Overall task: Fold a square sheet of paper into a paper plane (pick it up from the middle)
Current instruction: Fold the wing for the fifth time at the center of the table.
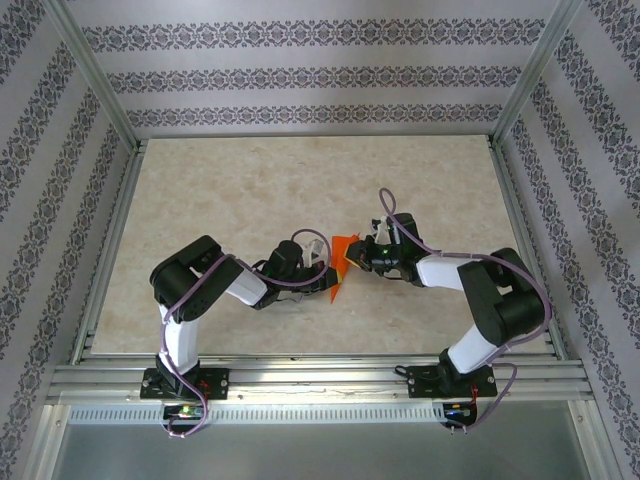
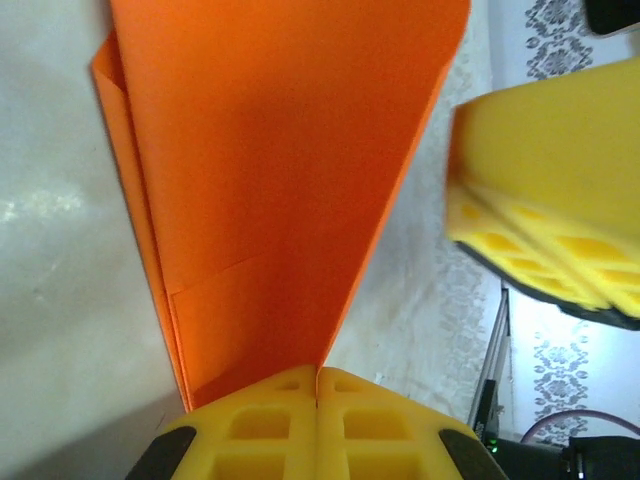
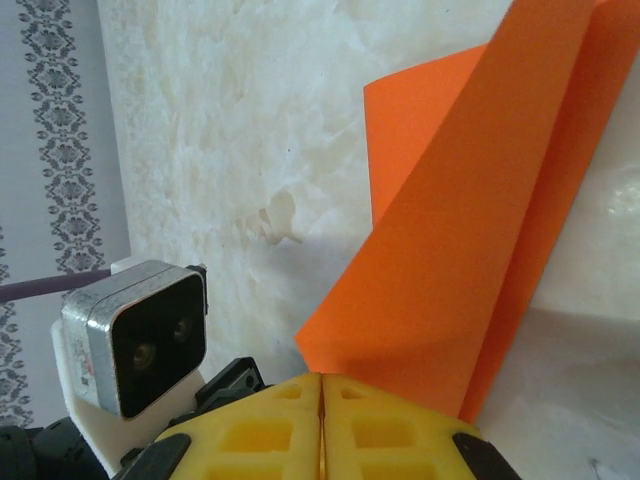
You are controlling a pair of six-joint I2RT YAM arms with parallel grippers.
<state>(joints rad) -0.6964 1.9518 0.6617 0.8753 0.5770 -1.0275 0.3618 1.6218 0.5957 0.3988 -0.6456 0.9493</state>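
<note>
Your left gripper (image 2: 318, 378) is clenched on the narrow end of the orange paper (image 2: 290, 170). Your right gripper (image 3: 322, 388) is clamped on it too. Seen from overhead, the right one comes in at the paper's 3 o'clock and the left at 8 o'clock. The paper stands between them over the middle of the tabletop (image 1: 250, 190). It's folded into layered, tapering flaps, so I'd judge the early creases done, with wings and final flattening left.

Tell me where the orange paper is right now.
In the top view the orange paper sits near the middle of the table, just right of the left fingers, which are shut on its narrow end.
</note>
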